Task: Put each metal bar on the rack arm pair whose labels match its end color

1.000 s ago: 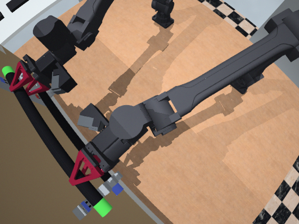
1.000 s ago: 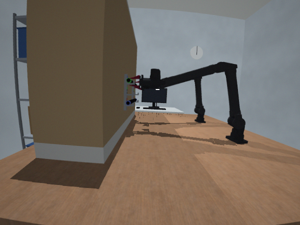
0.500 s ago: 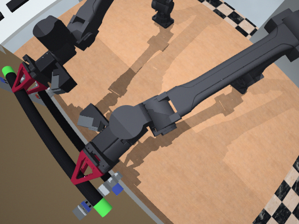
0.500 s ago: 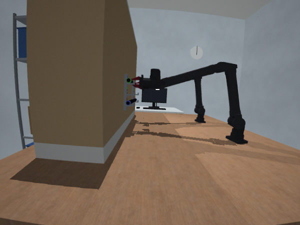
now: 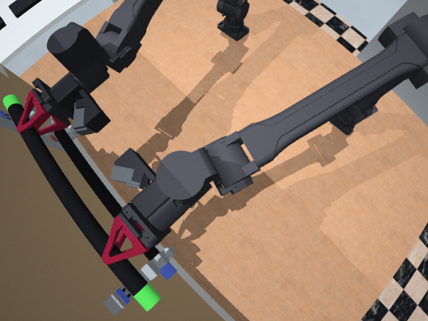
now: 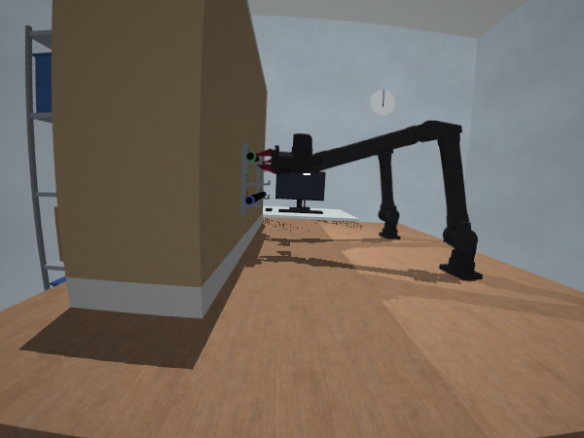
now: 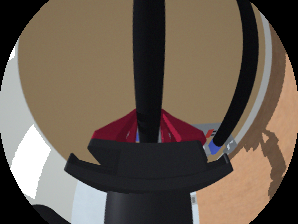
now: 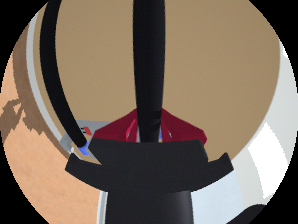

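Two pincers are closing on one bar.

Top view: the left gripper (image 5: 105,260) (image 6: 258,161) (image 7: 148,112) and right gripper (image 5: 22,128) (image 8: 149,112) are clasping the green-ended bar (image 5: 69,192) (image 6: 250,156) (image 7: 149,60) (image 8: 149,60) near its opposite ends, by the blue labels (image 5: 123,296).

Exterior: that bar is lying at the highest pair of the wall rack (image 6: 244,180). The blue-ended bar (image 5: 85,171) (image 6: 255,198) (image 7: 250,50) (image 8: 48,60) is occupying the lowest. A green label (image 6: 247,171) is marking the middle pair, apparently the right destination.

Left wrist: fingers are hugging both sides of the bar; grip looks centred.

Right wrist: same clasp. Judgement: firm both grips before lifting, raise evenly, draw clear of the hooks, then lower level; uneven lifting could tilt or snag the bar.
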`<state>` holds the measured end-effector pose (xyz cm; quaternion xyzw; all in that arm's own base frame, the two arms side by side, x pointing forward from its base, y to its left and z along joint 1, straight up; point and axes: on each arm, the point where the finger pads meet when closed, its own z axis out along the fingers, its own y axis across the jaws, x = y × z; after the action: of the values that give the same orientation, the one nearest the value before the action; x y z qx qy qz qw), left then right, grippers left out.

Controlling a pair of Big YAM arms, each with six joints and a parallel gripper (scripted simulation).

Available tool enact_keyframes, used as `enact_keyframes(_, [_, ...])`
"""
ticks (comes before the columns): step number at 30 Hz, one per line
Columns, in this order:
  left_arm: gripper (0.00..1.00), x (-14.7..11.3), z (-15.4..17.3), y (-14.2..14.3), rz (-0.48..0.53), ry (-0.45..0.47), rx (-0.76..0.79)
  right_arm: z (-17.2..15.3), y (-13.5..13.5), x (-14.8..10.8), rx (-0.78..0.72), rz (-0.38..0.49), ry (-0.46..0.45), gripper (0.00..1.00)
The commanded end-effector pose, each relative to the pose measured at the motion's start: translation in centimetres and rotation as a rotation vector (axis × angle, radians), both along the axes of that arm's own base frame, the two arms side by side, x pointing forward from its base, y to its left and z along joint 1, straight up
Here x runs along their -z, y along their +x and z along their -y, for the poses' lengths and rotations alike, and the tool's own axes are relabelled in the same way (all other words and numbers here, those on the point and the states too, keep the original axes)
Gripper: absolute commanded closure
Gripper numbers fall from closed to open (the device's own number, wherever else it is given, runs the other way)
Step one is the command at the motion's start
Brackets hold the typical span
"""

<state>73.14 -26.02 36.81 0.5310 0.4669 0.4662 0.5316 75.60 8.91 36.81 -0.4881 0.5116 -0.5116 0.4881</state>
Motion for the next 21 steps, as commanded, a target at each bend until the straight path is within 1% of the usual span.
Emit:
enact_keyframes(1, [0.90,-3.26,-0.41,1.21,0.042,-0.034,-0.009,0.79,1.35,-3.01,0.011,0.049,0.025,0.90])
enact_keyframes(8, [1.00,-3.26,-0.41,1.21,0.042,-0.034,-0.009,0.79,1.35,-3.01,0.011,0.049,0.025,1.00])
enact_keyframes(21, [1.00,-3.26,-0.43,0.99,0.042,-0.034,-0.009,0.78,1.13,-3.01,0.011,0.049,0.025,1.00])
